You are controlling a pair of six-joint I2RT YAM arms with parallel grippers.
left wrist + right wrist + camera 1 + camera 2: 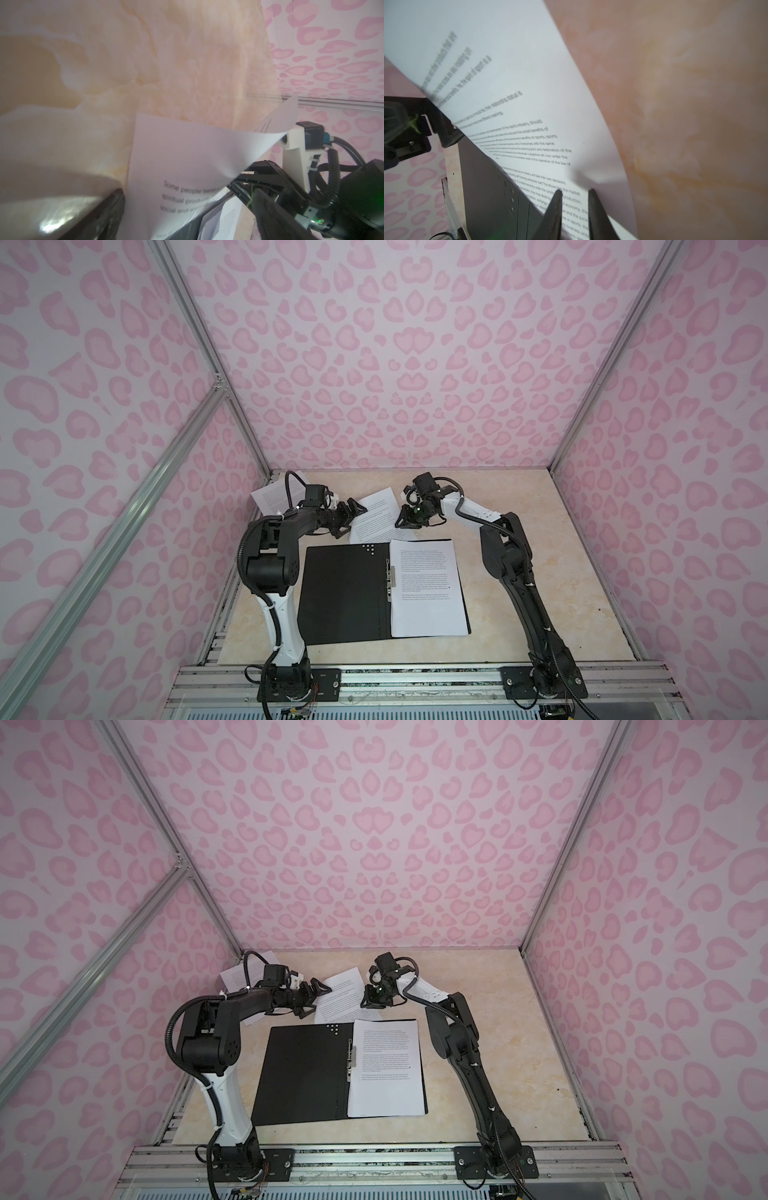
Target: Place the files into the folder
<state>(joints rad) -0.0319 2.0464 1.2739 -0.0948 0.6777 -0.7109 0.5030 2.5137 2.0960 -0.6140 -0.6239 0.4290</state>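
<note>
The folder lay open and flat near the middle of the table, its black inside facing up. A metal clip ran along its spine. A stack of printed sheets rested on the folder's right half, squared to it and leaving the left half bare.

Just beyond the folder's far edge, a loose printed sheet sat askew between the two grippers, its near corner overlapping the folder's edge in both top views. In the left wrist view this sheet curled up off the table, one corner bent over.

The left gripper was at that sheet's left edge with its jaws spread wide and nothing between them. The right gripper was at the sheet's right edge. In the right wrist view its jaws stood only a little apart, with lines of print on the sheet showing through the gap. Whether the tips touched the paper could not be told.

A third sheet lay in the far left corner, partly behind the left arm and up against the pink patterned wall
</note>
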